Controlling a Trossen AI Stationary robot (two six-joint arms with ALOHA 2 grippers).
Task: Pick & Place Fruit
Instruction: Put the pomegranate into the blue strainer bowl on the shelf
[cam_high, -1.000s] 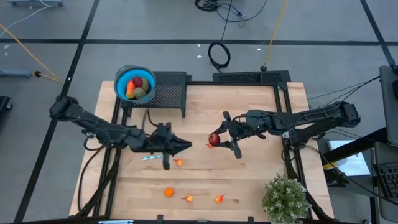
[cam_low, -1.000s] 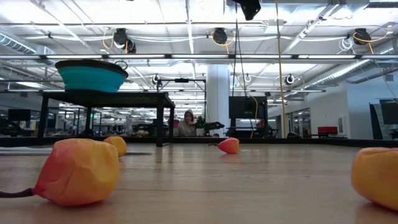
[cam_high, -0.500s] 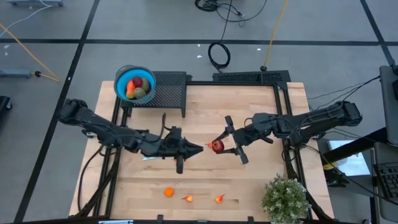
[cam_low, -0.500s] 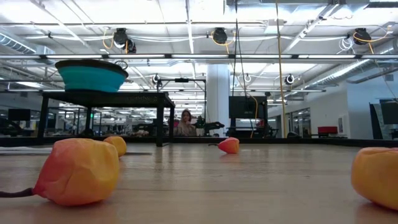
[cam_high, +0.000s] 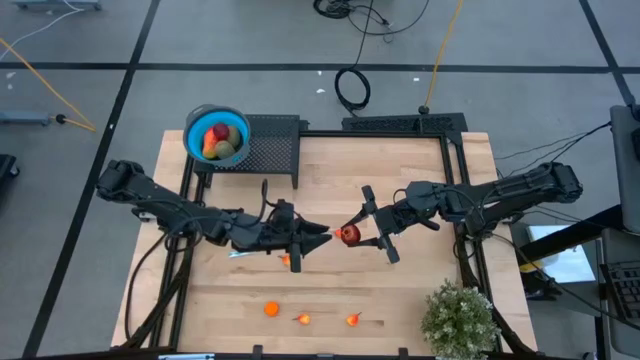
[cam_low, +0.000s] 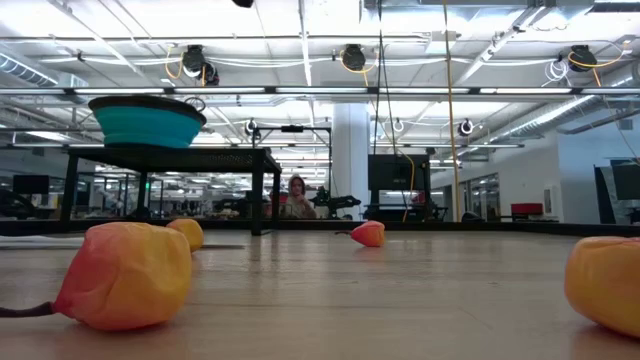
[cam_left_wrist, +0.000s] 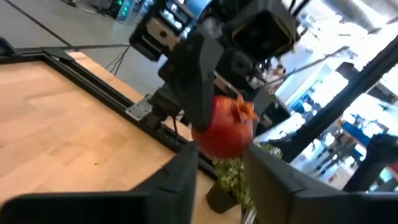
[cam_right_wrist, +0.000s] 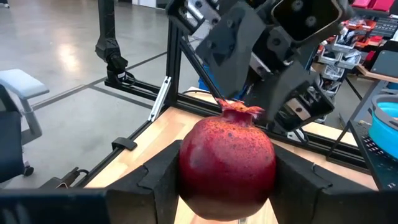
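Note:
A dark red round fruit (cam_high: 349, 235) with a small crown hangs over the middle of the table, with my right gripper (cam_high: 355, 234) shut on it. My left gripper (cam_high: 324, 236) points level at the fruit from the table's left. It is open in the left wrist view (cam_left_wrist: 217, 180), its fingertips just short of the fruit (cam_left_wrist: 224, 127). Small orange fruit lie on the wood: one (cam_high: 288, 261) under the left arm, others (cam_high: 271, 309) (cam_high: 303, 319) (cam_high: 352, 320) near the front edge. The blue bowl (cam_high: 192, 128) holds more fruit. My right gripper pinches the red fruit by its two opposite sides (cam_right_wrist: 186, 168) between its two fingers (cam_right_wrist: 292, 180). The fingers come level from the table's right. The fruit is lifted clear of the table, its crown (cam_right_wrist: 239, 112) toward the left gripper. My left gripper: I cannot tell whether its fingertips touch the fruit.
The bowl (cam_low: 147, 122) sits on a black mesh stand (cam_high: 270, 150) at the far left. A slim silver knife (cam_high: 237, 253) lies under the left arm. A potted plant (cam_high: 458, 318) stands at the near right corner. Orange fruit (cam_low: 130, 275) (cam_low: 605, 280) lie close to the low camera.
My left gripper has gone toward the table's right edge, up to the red fruit, passing over the small orange fruit. My right gripper has rolled and shifted a little toward the near edge with the red fruit, which stays lifted clear.

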